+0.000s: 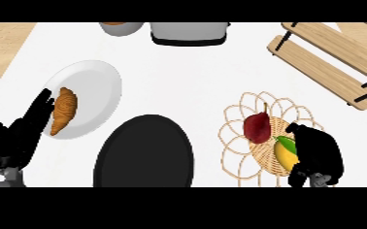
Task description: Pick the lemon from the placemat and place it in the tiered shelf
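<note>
The lemon (284, 156) lies on the woven wicker placemat (237, 126) at the counter's right, touching a dark red pear (257, 127) on its left. The right hand (317, 154) sits against the lemon's right side and hides part of it; whether it grips the lemon cannot be told. The wooden tiered shelf (324, 53) stands well apart, at upper right. The left hand (28, 126), fingers straight, rests at the left rim of a white plate (97, 85) bearing a croissant (63, 109). A black plate (143, 155) lies between the hands.
</note>
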